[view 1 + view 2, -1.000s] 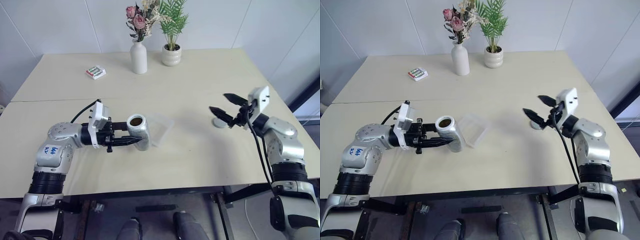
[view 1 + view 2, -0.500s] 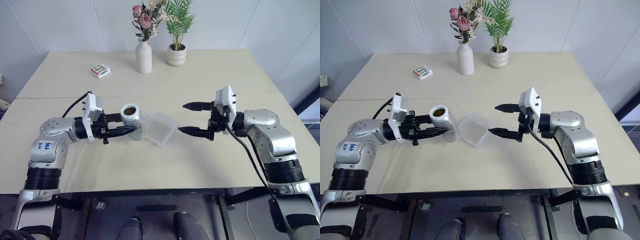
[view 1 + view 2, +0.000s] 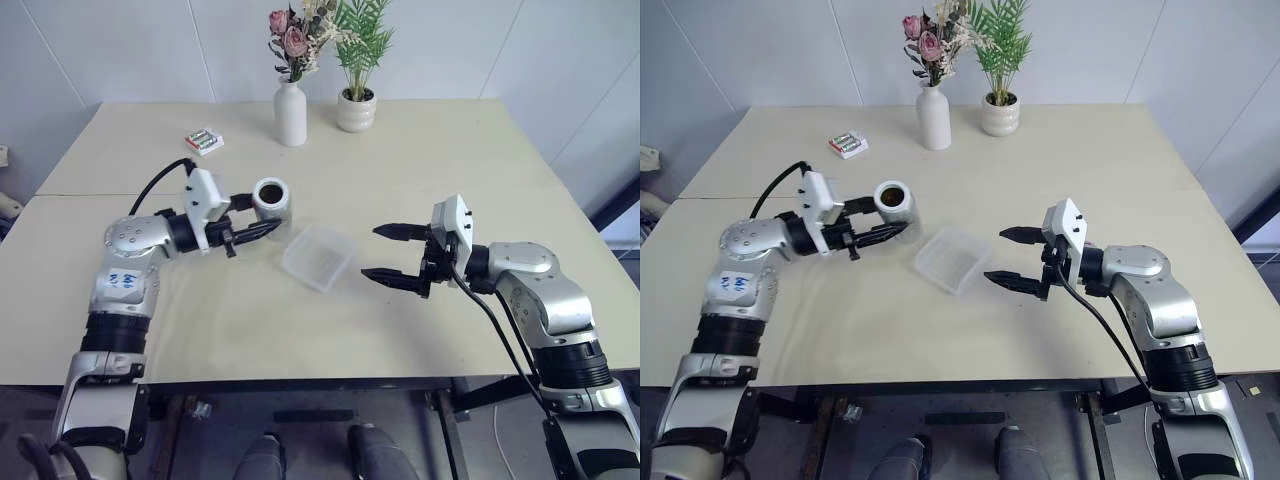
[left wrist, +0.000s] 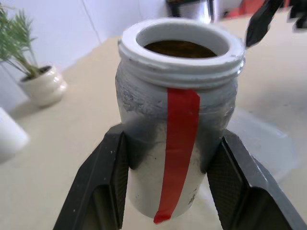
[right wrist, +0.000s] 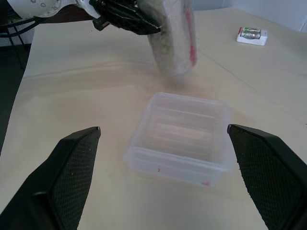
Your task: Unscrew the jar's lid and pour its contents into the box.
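Left gripper [image 3: 262,230] holds jar [image 3: 271,198] upright; right gripper [image 3: 398,254] gapes

A plain indoor test room: bare beige table [image 3: 420,160], white panelled walls [image 3: 120,50], flower vase [image 3: 290,113].

White vase [image 3: 290,113] of flowers, potted plant [image 3: 355,108], battery pack [image 3: 203,141], beige table [image 3: 430,150]

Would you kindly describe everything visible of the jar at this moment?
The jar is a small silvery-grey cylinder with a red stripe down its side and a pale threaded neck. Its lid is off, showing brown contents inside the mouth. It stands roughly upright, clamped low on its body by the left gripper, beside the clear box.
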Available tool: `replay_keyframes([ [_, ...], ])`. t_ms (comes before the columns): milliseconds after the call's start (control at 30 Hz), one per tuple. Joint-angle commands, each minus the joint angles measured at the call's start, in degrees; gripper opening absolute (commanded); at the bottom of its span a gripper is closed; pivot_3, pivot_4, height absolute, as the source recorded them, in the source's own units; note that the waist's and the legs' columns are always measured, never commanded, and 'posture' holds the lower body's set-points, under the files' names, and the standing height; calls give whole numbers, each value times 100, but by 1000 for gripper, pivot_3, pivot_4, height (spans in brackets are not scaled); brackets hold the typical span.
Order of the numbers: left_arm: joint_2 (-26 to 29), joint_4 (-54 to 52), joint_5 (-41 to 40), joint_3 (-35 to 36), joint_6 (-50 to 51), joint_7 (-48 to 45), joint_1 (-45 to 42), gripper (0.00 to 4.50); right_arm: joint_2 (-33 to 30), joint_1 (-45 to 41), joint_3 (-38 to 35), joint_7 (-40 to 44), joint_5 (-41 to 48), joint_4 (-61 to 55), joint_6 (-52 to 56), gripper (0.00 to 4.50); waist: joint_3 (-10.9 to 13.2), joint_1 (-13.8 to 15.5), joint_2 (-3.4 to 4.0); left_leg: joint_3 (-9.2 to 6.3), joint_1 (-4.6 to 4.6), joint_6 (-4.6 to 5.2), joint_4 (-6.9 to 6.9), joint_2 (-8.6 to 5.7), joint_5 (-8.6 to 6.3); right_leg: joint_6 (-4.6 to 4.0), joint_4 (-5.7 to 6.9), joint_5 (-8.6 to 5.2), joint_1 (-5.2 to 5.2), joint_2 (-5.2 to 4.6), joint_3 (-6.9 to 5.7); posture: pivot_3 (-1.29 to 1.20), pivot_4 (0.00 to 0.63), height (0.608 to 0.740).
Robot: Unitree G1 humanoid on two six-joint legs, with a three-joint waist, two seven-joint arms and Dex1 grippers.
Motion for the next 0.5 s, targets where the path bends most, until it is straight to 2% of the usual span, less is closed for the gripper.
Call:
replay_keyframes([
  [33,182,734,1341,-354,-2054,967,-456,1924,-59,84,-234,-133,99,-256,-61,4476,0,-2,0,3,0,0,0,-1,0,1,-1,1,0,0,2,0,150,740],
  [133,348,1423,2467,-766,-3314,1899,-884,1924,-48,170,-285,-234,130,-323,-29,4476,0,-4,-1,8,0,1,-2,-2,0,5,-6,2,0,-2,6,0,150,740],
  [167,431,1572,3159,-997,-3742,2542,-1085,1924,-28,219,-332,-299,169,-379,18,4476,0,-6,-1,7,-2,1,-2,-2,-1,6,-9,3,-1,-1,5,0,150,740],
  [267,586,1886,4571,-1454,-4411,4127,-1492,1924,10,306,-397,-429,243,-496,107,4476,1,29,-2,3,-9,2,-2,-5,-1,11,-16,5,-1,-3,4,0,150,740],
  [300,659,1814,5409,-1799,-4551,5104,-1665,1924,44,358,-443,-535,275,-554,133,4476,1,36,-3,5,-10,3,-2,-7,-2,13,-18,6,-1,-5,5,0,150,740],
  [333,726,1777,6262,-2252,-4567,6014,-1848,1924,69,413,-481,-618,314,-616,159,4476,2,51,-4,7,-11,4,-2,-9,-2,16,-17,5,-1,-7,6,0,150,740],
  [400,810,1907,7457,-2995,-4450,7481,-2176,1924,108,483,-537,-753,373,-717,221,4476,2,92,-5,5,-12,5,0,-12,-3,21,-18,4,0,-9,7,0,150,740],
  [500,815,2458,8701,-3995,-3818,9269,-2722,1924,160,526,-588,-904,455,-832,299,4476,3,101,-7,10,-12,6,2,-17,-4,28,-17,4,0,-10,10,0,150,740],
])
